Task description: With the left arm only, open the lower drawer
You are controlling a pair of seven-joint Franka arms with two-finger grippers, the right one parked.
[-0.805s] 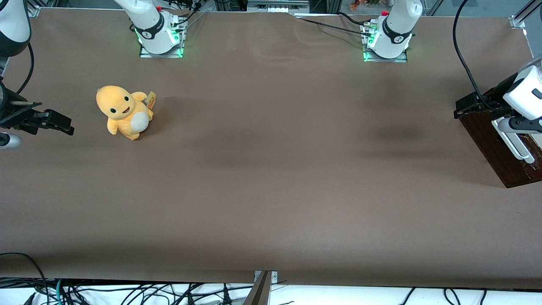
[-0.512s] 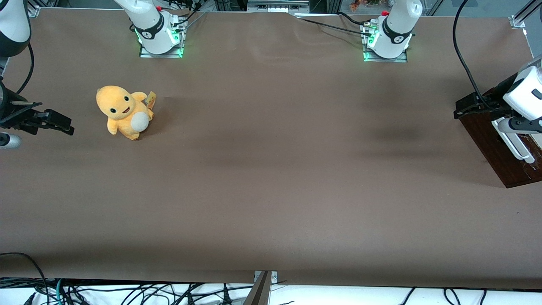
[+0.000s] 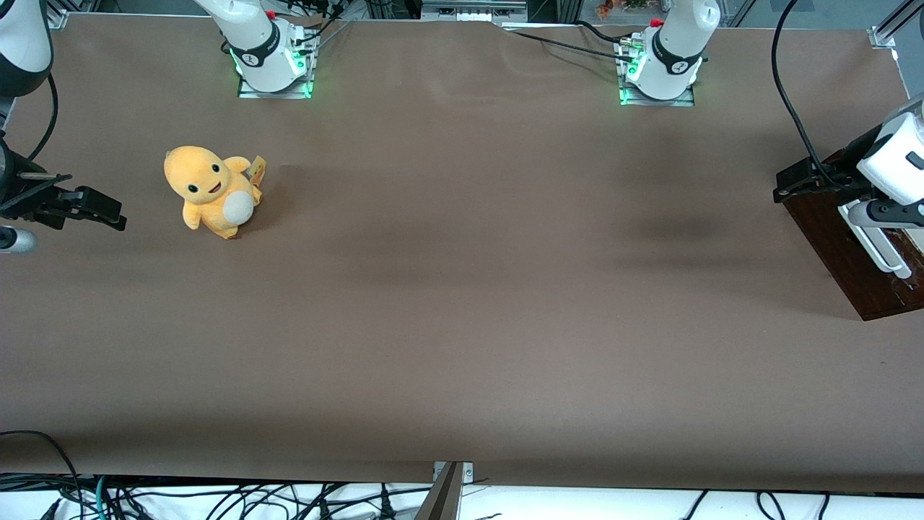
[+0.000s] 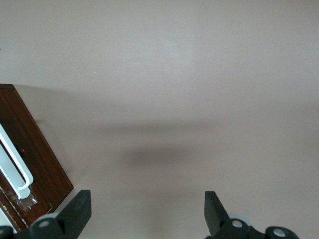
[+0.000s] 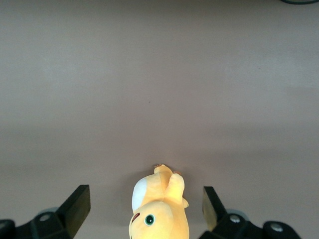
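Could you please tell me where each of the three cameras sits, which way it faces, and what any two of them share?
Front view: high, facing the arm bases, looking down on the brown table; the left arm shows over the lower drawer.
Left wrist view: on the left arm, looking past its open claw at bare table, with the lower drawer and white handle beside it.
Right wrist view: on the parked arm, looking at the yellow plush toy.
Shared: front and left wrist views both show the drawer; front and right wrist views both show the toy.

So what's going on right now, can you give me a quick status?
Left arm's gripper open, empty, hanging over bare table beside the lower drawer. White handle not gripped. Nothing between them; plush toy sits toward the parked arm's end.
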